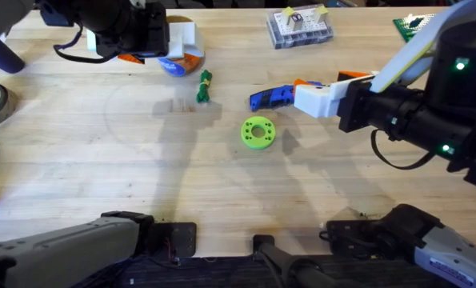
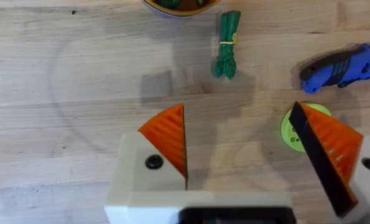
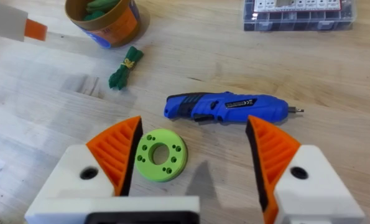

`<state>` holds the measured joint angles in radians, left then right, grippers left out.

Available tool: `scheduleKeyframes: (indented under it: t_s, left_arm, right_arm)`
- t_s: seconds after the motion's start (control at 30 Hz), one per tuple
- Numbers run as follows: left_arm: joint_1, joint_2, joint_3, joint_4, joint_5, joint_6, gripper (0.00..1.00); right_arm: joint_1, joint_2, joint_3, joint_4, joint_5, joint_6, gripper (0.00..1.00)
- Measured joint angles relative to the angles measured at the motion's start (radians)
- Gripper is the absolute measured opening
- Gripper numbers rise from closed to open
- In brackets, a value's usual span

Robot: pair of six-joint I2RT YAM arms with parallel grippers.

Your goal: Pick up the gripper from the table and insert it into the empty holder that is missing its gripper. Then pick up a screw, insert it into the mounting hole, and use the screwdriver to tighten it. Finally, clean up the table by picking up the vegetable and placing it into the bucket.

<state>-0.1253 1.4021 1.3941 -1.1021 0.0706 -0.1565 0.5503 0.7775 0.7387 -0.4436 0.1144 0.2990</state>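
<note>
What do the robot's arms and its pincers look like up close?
Each gripper, left and right, has a blocky white body with two wedge-shaped orange ribbed pads and black screws. The arms are black with grey shells near the bases, small green lights and thin black cables.

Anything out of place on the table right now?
The vegetable lies loose on the wood beside the bucket, not in it. The screwdriver lies on its side near the green ring. Nothing looks spilled or damaged.

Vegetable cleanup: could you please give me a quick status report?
Left gripper open, empty. Right gripper open, empty, above screwdriver and green ring. Vegetable on table beside bucket, not in it. Nothing blocking.
</note>
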Motion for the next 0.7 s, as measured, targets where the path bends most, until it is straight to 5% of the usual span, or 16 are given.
scheduleKeyframes:
  t_s: [0.5,0.7]
  left_arm:
    - [-0.006,0.115,-0.003,0.044,0.001,-0.002,0.954]
    - [-0.077,0.28,-0.006,0.138,0.002,-0.005,0.895]
  right_arm:
    - [-0.001,0.0,0.0,-0.01,0.0,0.0,0.965]
    - [-0.001,0.0,-0.001,-0.01,0.0,0.0,0.965]
